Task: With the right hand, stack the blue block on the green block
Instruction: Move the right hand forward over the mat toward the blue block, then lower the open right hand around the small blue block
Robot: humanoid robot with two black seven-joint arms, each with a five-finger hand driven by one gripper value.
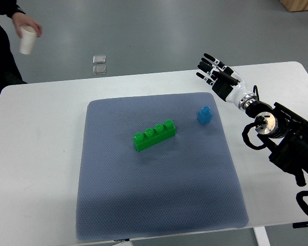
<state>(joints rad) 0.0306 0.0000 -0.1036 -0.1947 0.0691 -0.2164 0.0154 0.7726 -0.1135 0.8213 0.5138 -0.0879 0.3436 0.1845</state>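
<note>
Right robot hand [211, 70] is hovering with fingers spread wide, holding nothing, beyond the blue block [204, 115], which is sitting on the grey mat [159, 205] just right of the green block [154, 135]; it's needing a descent straight over the blue block, pinching its sides

Legible text, labels, brands, numbers, signs: none. Green block [154, 135], blue block [204, 115], mat [159, 205], worktop [36, 169] and the person's white cup [27, 40] carry no readable marking.
</note>
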